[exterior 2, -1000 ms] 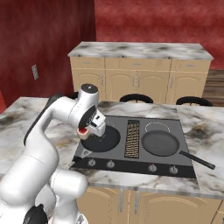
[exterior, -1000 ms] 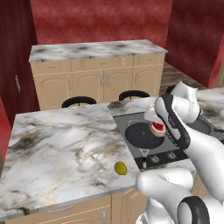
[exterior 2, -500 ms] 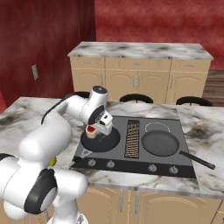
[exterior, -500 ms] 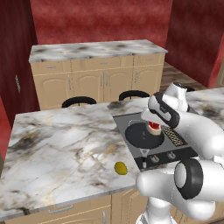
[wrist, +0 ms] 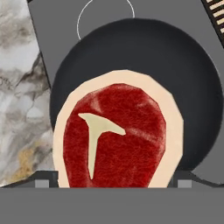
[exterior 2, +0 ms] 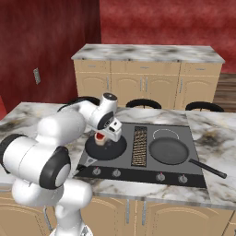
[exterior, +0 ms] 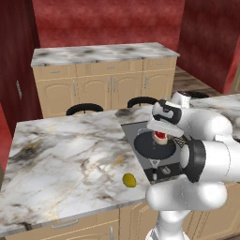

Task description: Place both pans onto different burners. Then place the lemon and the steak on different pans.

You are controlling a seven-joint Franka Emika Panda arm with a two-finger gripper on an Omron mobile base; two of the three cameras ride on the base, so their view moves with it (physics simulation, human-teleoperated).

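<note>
Now the pincer (exterior 2: 102,137), clamped on the steak (wrist: 114,135), has come down low over the left pan (exterior 2: 105,148); the lemon (exterior: 129,180) waits near the surface's front edge.

Even, bright, rendered light with no clear source and no glare or motion blur. Edges stay sharp in both base views, without bending at the borders. The arm (exterior 2: 69,133) has soft shading. In the hand view the steak (wrist: 116,140) looks coarse and blocky at 6 o'clock.
</note>
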